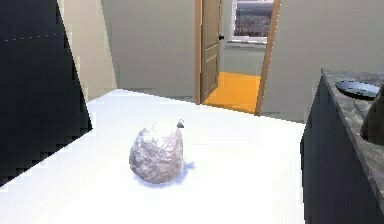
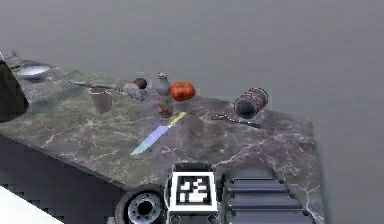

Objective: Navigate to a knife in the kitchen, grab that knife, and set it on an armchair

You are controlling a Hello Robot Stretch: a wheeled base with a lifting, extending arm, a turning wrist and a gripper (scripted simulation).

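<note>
1. One of three stages looks done, by your cameras: the robot stands alongside the kitchen counter (image 2: 80,135), and the knife (image 2: 160,132) lies flat on it near the middle of the arm side view, not yet grabbed.
2. Two stages are left, as you may judge: the grasp itself, then the carry to an armchair.
3. Your end effector (image 2: 147,206) sits as a low dark body at five o'clock from the knife, beside a white marker square (image 2: 195,190). Its far end cannot be made out, so you cannot tell whether it holds anything or how its fingers stand.
4. Grey stone with pale veins, smooth and faintly glossy, makes up the counter. The knife is slim, with a pale bluish blade and a yellow handle that points toward one o'clock.
5. Around the knife stand a round, shiny red fruit (image 2: 182,91) at twelve o'clock, a narrow-necked shaker (image 2: 163,94) just beside it, and a squat tan cup (image 2: 100,99) at ten o'clock. A dark cylinder (image 2: 251,102) lies on its side at two o'clock.
6. Ahead of you, a crumpled grey-white lump (image 1: 158,153) rests on the smooth white floor (image 1: 250,170), with a doorway (image 1: 232,60) onto orange flooring at twelve o'clock.
</note>
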